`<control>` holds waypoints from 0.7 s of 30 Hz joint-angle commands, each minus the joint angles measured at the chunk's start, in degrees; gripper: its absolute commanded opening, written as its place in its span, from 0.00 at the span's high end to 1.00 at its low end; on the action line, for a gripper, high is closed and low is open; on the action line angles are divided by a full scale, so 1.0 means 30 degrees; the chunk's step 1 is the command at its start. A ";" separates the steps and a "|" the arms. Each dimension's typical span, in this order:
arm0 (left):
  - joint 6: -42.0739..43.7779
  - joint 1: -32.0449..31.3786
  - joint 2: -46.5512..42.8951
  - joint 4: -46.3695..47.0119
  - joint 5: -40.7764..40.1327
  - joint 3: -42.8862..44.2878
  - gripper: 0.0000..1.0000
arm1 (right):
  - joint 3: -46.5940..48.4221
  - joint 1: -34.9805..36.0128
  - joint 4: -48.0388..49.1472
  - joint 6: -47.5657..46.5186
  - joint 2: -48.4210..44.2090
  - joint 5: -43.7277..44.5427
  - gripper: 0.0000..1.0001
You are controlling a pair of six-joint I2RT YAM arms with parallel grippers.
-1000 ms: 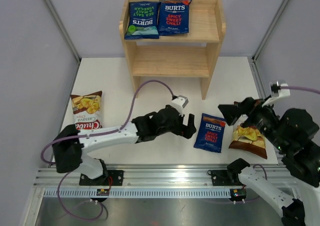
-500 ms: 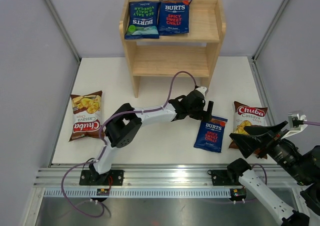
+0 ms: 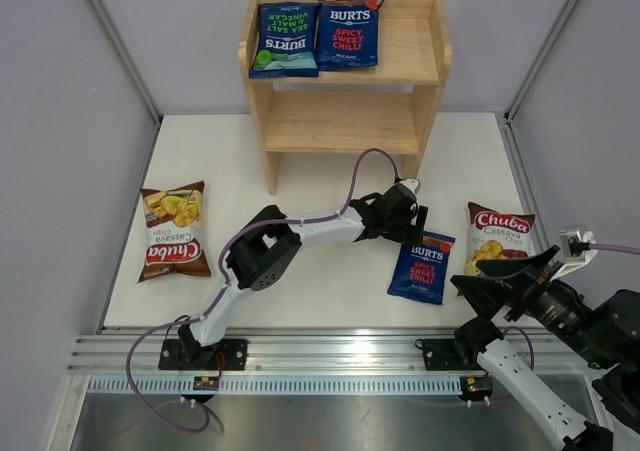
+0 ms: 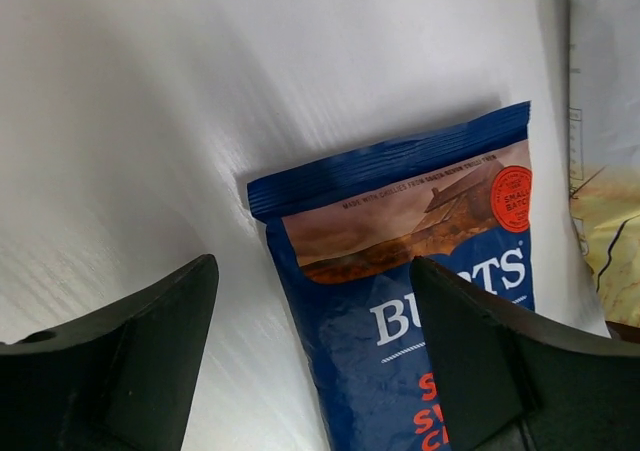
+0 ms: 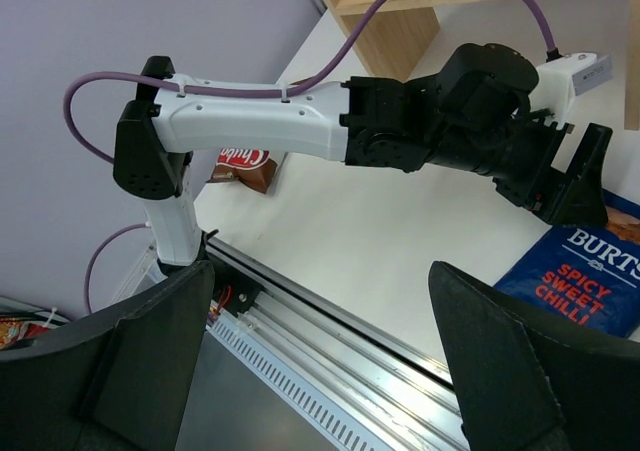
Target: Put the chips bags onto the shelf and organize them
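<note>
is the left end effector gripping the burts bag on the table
No, the left end effector hangs wide open over the Burts bag, not clamping it.

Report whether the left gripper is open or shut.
Open. The left gripper shows fingers wide apart, one beside the blue Burts bag and one over it, nothing clamped.

Top view: I look down from above and behind both arm bases, over the whole white table [image 3: 200, 151] to the light wooden two-tier shelf [image 3: 340, 121] at its far side.
Left wrist view: my nearest look, pointing down between the left gripper [image 4: 310, 264] fingers at the dark blue, orange-topped BURTS bag [image 4: 380, 271].
Right wrist view: raised off the table, looking between the right gripper [image 5: 320, 271] fingers across at the white-and-black left arm [image 5: 260, 121].
Shared: I find that blue bag in all three views, and the left arm in the top and right wrist views.
</note>
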 commanded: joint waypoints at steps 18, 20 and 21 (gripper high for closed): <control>-0.1849 -0.0603 0.1971 -0.2051 -0.3987 0.2027 0.86 | -0.0530 0.0079 0.0754 0.0468 -0.1236 -0.1324 0.05; -0.1996 -0.0632 0.1126 -0.1640 -0.4628 0.0803 1.00 | -0.0735 0.0050 0.0871 0.0498 -0.1324 -0.1324 0.05; -0.2083 -0.0661 0.0714 -0.1000 -0.4981 0.0243 1.00 | -0.0939 0.0078 0.0901 0.0527 -0.1382 -0.1295 0.05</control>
